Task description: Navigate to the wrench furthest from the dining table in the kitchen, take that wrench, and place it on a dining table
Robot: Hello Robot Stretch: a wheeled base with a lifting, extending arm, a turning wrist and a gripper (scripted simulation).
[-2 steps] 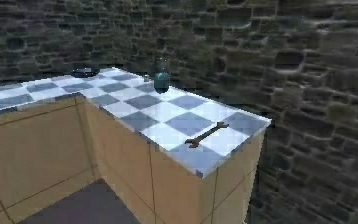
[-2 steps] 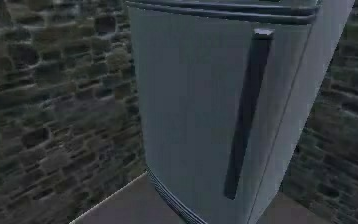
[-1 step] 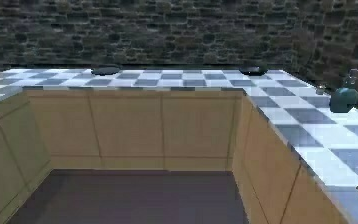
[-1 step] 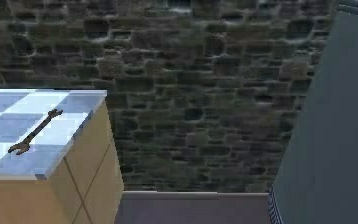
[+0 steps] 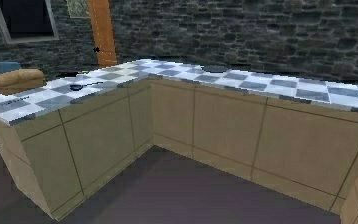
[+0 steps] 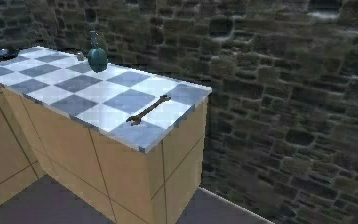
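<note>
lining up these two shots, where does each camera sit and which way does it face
forward view: on the robot, facing ahead and somewhat down at an L-shaped checkered counter before a stone wall; no robot body in frame.
arm side view: fixed on the robot's body, facing out to the arm's side at a counter end bearing a dark wrench-like tool and a teal vessel; no robot body either.
shared: checkered counter and stone wall, likely one counter run.

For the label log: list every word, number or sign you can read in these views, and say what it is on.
None: no readable text in either view.
The wrench: no marking can be made out.
The teal vessel: no label can be seen.
The checkered countertop: plain tiles, no print.
</note>
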